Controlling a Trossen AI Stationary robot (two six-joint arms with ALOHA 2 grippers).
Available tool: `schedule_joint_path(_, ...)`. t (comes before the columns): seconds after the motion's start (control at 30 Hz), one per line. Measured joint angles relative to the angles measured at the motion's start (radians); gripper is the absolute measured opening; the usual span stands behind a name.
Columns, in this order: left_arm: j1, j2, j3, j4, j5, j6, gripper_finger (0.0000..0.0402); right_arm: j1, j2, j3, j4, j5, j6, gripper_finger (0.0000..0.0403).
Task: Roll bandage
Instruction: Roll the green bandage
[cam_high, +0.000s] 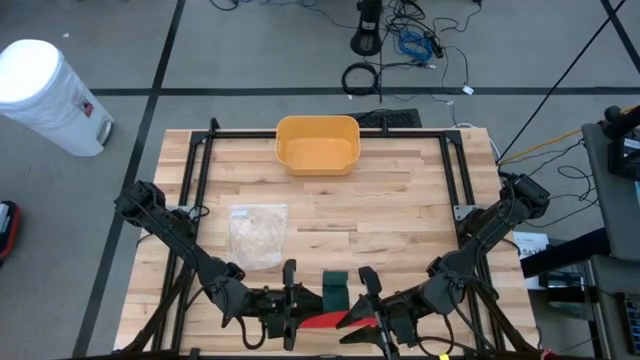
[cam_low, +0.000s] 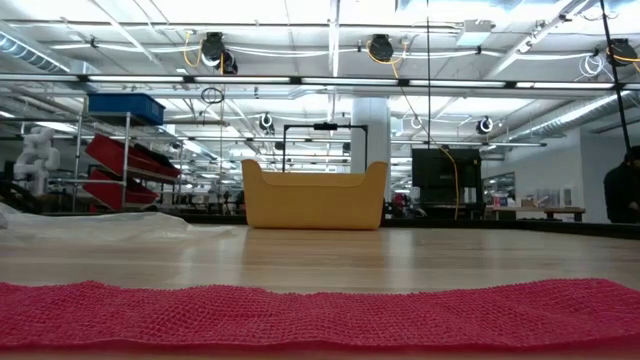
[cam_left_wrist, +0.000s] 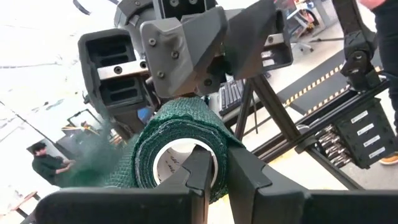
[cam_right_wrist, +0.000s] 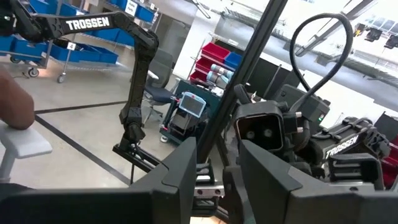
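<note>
A dark green bandage roll (cam_left_wrist: 180, 146) with a white core hangs above the table's near edge (cam_high: 335, 288). My left gripper (cam_left_wrist: 224, 171) is shut on it. A loose green stretch (cam_left_wrist: 93, 168) trails off the roll. A red bandage (cam_low: 320, 315) lies flat along the near edge (cam_high: 325, 322), under both grippers. My right gripper (cam_right_wrist: 217, 165) faces the left one from the table's right side. It is open, with nothing between its fingers. Its head (cam_left_wrist: 186, 56) stands right behind the roll; whether it touches the roll I cannot tell. My left gripper holds the green roll by its wound wall (cam_left_wrist: 219, 158), at the open end of the core. One finger (cam_left_wrist: 198, 171) sits inside the white core and the other (cam_left_wrist: 249, 177) outside the wraps. The fingers come level from the table's left. The roll is lifted clear of the table.
A yellow bin (cam_high: 317, 145) stands at the far middle of the table, also in the low view (cam_low: 314, 195). A clear plastic bag (cam_high: 258, 235) lies left of centre. A black frame (cam_high: 200, 150) runs round the tabletop. A white bin (cam_high: 45, 95) stands on the floor.
</note>
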Motion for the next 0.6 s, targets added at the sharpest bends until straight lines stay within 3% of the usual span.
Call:
schedule_joint_path(0.2, -0.004, -0.012, 0.0, -0.044, -0.031, 0.007, 0.0038, 0.026, -0.032, 0.0, -0.071, 0.06, 0.015, 0.0112)
schedule_joint_path(0.47, -0.04, -0.062, 0.0, -0.111, -0.056, -0.007, 0.0038, 0.118, -0.068, 0.0, -0.138, 0.462, -0.035, 0.0112)
schedule_joint_path(0.6, -0.064, -0.084, 0.0, -0.095, -0.051, -0.056, 0.0038, 0.113, -0.065, 0.0, -0.221, 0.459, 0.072, 0.0112)
